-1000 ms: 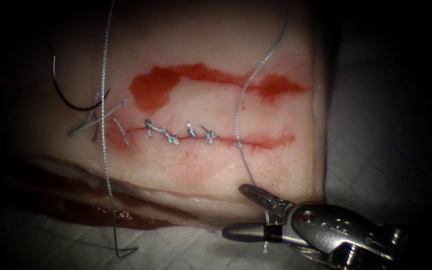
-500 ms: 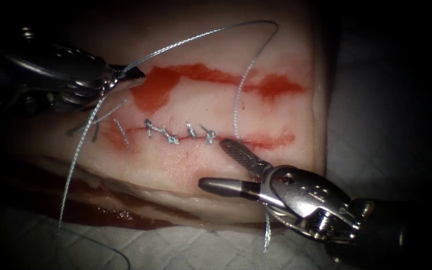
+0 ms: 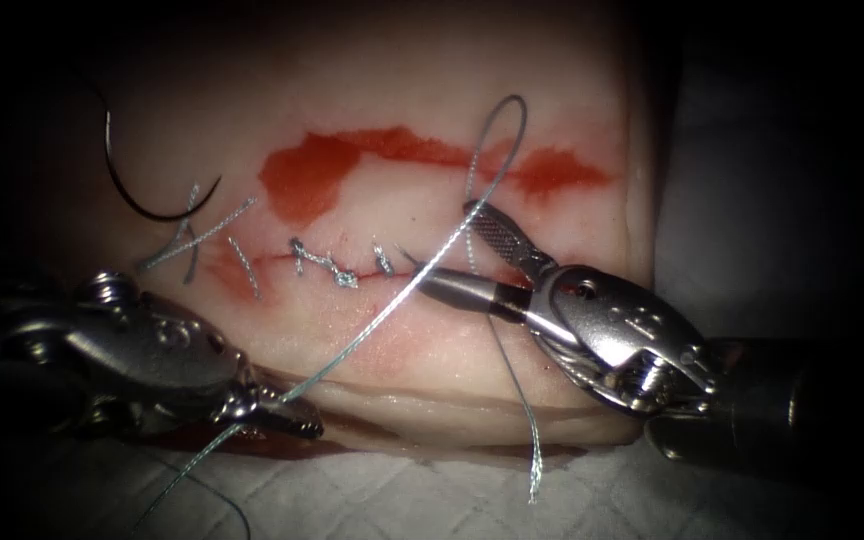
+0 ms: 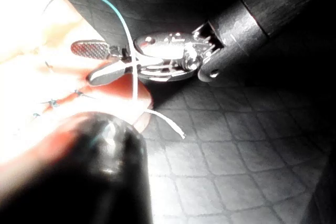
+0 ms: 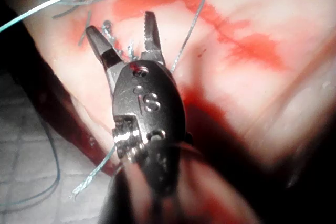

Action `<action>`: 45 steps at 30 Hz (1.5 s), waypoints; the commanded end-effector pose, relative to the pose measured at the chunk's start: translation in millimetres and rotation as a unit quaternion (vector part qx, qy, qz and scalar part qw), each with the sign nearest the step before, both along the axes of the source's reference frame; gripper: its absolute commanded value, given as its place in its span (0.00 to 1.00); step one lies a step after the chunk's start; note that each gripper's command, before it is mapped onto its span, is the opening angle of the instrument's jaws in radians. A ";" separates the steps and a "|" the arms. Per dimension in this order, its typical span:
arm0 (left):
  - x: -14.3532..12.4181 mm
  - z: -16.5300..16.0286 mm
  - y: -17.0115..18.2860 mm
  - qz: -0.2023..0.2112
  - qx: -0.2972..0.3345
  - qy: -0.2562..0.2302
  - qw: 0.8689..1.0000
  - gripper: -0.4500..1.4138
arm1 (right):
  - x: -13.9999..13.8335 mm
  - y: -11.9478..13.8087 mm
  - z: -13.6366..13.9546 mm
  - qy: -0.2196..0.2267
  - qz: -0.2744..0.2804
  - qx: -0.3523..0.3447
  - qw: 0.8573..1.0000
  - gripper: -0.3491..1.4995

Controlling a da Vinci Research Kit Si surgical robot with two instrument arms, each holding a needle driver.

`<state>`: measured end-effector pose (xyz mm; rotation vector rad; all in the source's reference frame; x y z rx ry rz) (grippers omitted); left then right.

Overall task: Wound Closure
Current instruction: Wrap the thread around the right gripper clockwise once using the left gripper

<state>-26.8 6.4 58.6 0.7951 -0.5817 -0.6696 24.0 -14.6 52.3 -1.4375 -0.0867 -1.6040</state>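
The tissue is a soft, pale slab with a long cut across its middle. Little stitches already close the left part of the cut.

The left tool sits at about 7 o'clock from the stitches, off the tissue's near edge. Its two jaws are pinched tight on the thread. The thread runs up toward 1 o'clock, curls over, and comes down to the cut.

The right tool comes in from 4 o'clock. Its jaws are spread wide, right over the cut, and they hold nothing. The thread passes across them.

The needle lies loose on the tissue at about 10 o'clock, not poked in. No tool holds it.

The thread looks thin, light and floppy, so I think it could slip; a firm pinch away from the loose end seems best. The needle looks hard and smooth, best gripped on its curve, not its point.
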 end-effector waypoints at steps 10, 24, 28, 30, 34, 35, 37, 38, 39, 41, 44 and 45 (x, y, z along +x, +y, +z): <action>-1.3 6.6 0.3 0.020 -0.082 0.190 0.978 0.00 | 2.7 1.2 -1.3 0.080 -0.022 -0.040 0.996 0.58; -0.8 9.2 6.1 -0.015 -0.122 0.258 0.958 0.00 | 4.4 -0.4 -5.4 0.187 -0.092 -0.047 0.977 0.60; -2.1 9.6 8.3 -0.021 -0.124 0.236 0.964 0.00 | 5.1 -1.6 -5.3 0.213 -0.137 -0.045 0.966 0.69; -2.7 9.7 9.4 -0.026 -0.122 0.222 0.967 0.00 | 5.2 -2.2 -5.1 0.206 -0.164 -0.030 0.964 0.71; -4.1 9.4 11.8 -0.054 -0.120 0.185 0.974 0.00 | 4.6 -2.9 -4.8 0.154 -0.211 -0.016 0.965 0.72; -4.5 9.3 12.3 -0.058 -0.121 0.177 0.975 0.00 | 4.4 -2.8 -4.8 0.142 -0.222 -0.016 0.965 0.71; -5.3 9.1 13.3 -0.069 -0.119 0.163 0.977 0.00 | 4.2 -2.6 -5.0 0.132 -0.229 -0.011 0.964 0.69; -6.0 9.0 14.1 -0.072 -0.117 0.152 0.979 0.00 | 4.0 -2.3 -5.3 0.125 -0.235 -0.009 0.964 0.68; -6.3 8.8 14.6 -0.083 -0.116 0.142 0.979 0.00 | 4.0 -2.3 -5.4 0.124 -0.237 -0.007 0.964 0.67; -6.7 8.3 15.4 -0.101 -0.114 0.124 0.981 0.00 | 4.0 -2.4 -5.6 0.112 -0.247 0.002 0.963 0.67; -7.0 6.5 16.3 -0.120 -0.112 0.099 0.981 0.00 | 4.1 -2.6 -5.3 0.088 -0.270 0.014 0.959 0.67; -7.0 5.9 16.4 -0.122 -0.111 0.094 0.982 0.00 | 4.2 -2.7 -5.1 0.078 -0.278 0.016 0.957 0.67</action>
